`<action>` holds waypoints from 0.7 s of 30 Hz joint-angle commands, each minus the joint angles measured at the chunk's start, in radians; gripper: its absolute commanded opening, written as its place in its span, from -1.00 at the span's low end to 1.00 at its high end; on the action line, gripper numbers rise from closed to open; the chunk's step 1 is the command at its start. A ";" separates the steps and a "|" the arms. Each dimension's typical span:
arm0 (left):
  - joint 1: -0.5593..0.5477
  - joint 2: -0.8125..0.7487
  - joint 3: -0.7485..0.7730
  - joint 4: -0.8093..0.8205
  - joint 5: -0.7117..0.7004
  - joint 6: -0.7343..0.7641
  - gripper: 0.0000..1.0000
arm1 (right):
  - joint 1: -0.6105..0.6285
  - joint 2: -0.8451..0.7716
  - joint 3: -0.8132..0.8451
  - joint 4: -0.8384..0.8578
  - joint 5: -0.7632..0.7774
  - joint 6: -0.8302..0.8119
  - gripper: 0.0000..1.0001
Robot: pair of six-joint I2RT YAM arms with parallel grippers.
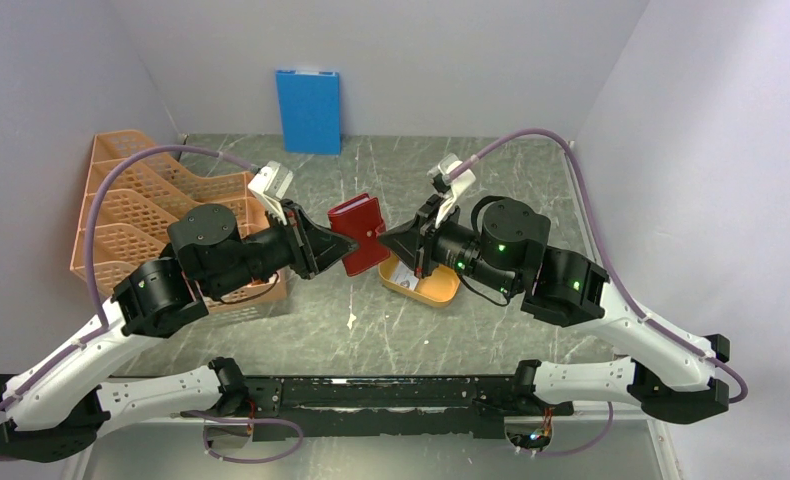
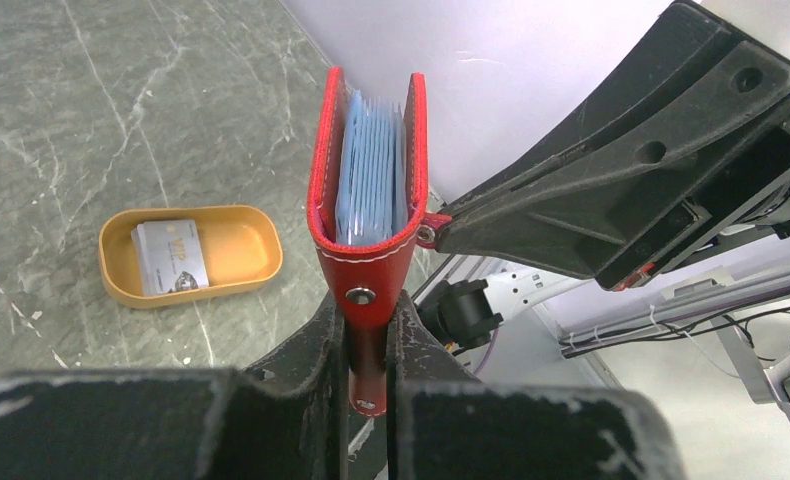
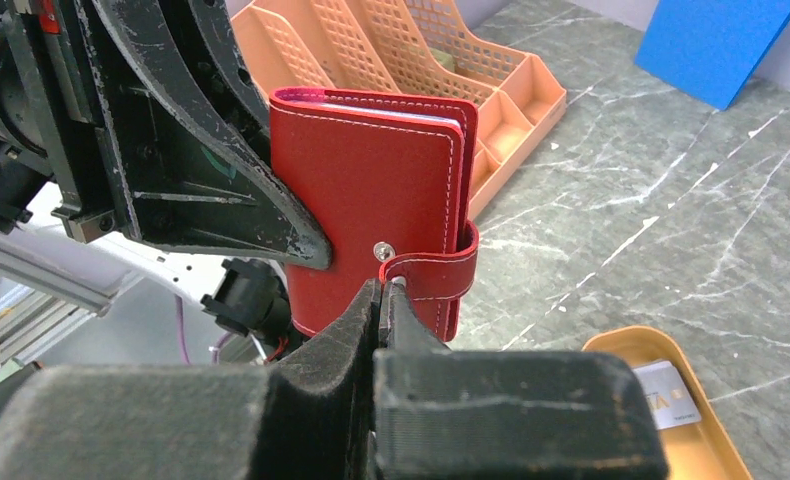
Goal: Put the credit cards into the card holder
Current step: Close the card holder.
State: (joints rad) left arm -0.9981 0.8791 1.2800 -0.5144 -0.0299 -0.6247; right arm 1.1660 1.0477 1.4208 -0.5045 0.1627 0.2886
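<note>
Card holder (image 1: 359, 234), dark red, held above the table (image 1: 471, 330): left gripper (image 2: 369, 335) clamped on one edge, right gripper (image 3: 384, 300) pinched on its snap tab (image 3: 433, 276). Probably best to peel the tab open gently while the left holds firm; a credit card (image 2: 171, 258) waits in the yellow tray (image 2: 239, 245).

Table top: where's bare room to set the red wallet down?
Bare table lies between the blue board and the card holder, and in a wide strip from the yellow tray and orange rack to the arms' bases. Crowded: the middle, where the left gripper and right gripper clamp the card holder.
</note>
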 commanded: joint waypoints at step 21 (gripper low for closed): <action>0.002 0.007 0.020 0.046 0.057 0.019 -0.90 | 0.001 0.022 -0.006 0.056 0.020 0.039 -1.00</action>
State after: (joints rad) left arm -0.9966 0.8856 1.2800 -0.5140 -0.0170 -0.6163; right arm 1.1660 1.0649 1.4189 -0.4881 0.1822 0.3122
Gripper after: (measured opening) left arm 0.134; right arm 0.010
